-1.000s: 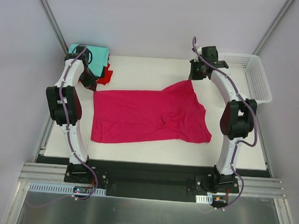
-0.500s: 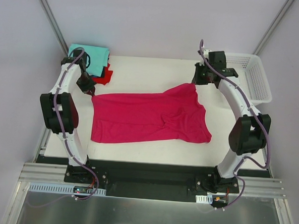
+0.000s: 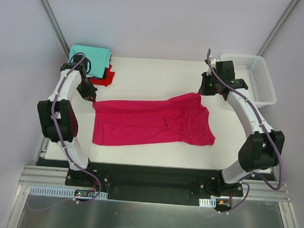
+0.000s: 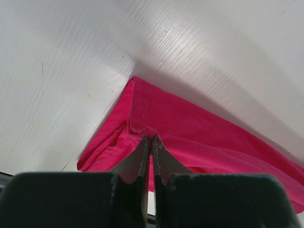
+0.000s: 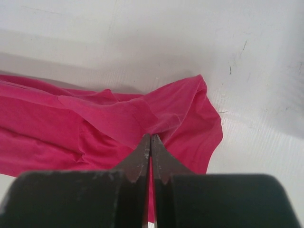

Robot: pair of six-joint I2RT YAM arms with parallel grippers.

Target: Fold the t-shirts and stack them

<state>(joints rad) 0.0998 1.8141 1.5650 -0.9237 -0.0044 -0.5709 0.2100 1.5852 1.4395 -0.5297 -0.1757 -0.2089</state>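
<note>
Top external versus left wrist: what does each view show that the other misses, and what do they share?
Only top external: the folded teal t-shirt atop a red t-shirt at the far-left corner, the white plastic mesh basket, and the right gripper shut on the magenta-pink t-shirt at its far-right corner. Only left wrist: the close detail of the stitched hem fold in the left gripper's jaws. Both: the left gripper, that pink shirt and the white table.

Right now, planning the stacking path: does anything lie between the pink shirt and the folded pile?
Nothing loose visible: bare table separates the pink shirt from the pile in the far left corner. Only the left end effector, shut on the shirt's corner, is in that gap.
</note>
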